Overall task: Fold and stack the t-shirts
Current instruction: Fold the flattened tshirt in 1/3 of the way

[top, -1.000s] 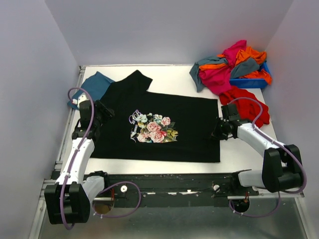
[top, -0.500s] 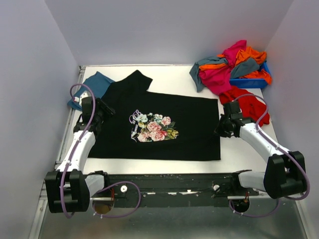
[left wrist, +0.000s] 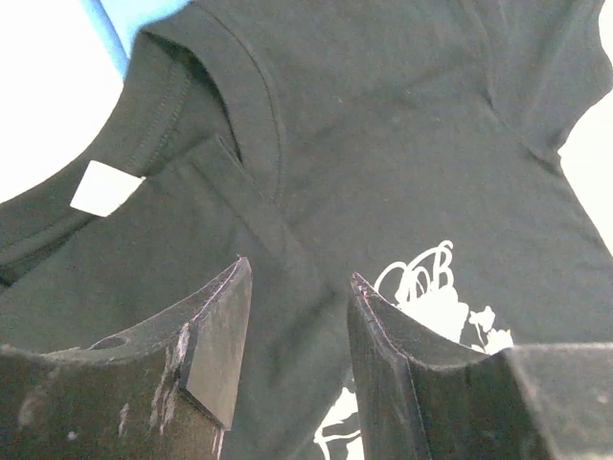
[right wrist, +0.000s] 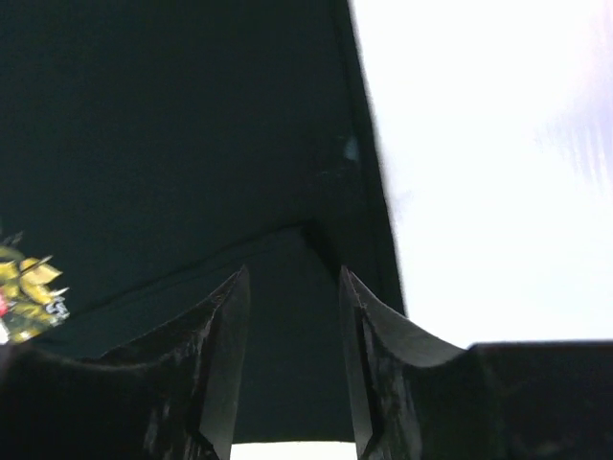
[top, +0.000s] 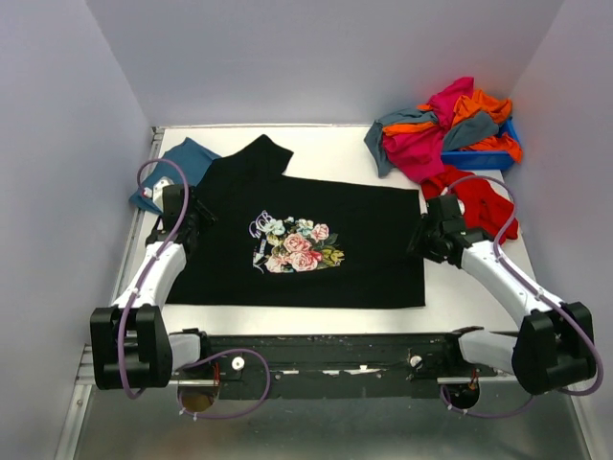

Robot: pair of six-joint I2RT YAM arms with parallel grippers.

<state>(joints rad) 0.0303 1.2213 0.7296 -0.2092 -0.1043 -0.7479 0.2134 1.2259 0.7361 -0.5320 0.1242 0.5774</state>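
While the black shirt point(top: 316, 240) lies flat, spreading seems done; the left gripper point(top: 189, 217) and right gripper point(top: 428, 237) stand parted, holding nothing; folding calls for pinching its edges.

- Small blue plastic bin point(top: 484, 160): well beyond the right gripper point(top: 420, 241) jaws and off to their right, in the far corner.
- White table point(top: 326, 144): bare top shows just right of those jaws.
- Dark metal rail point(top: 326, 350): nearer than those jaws, along the near edge.
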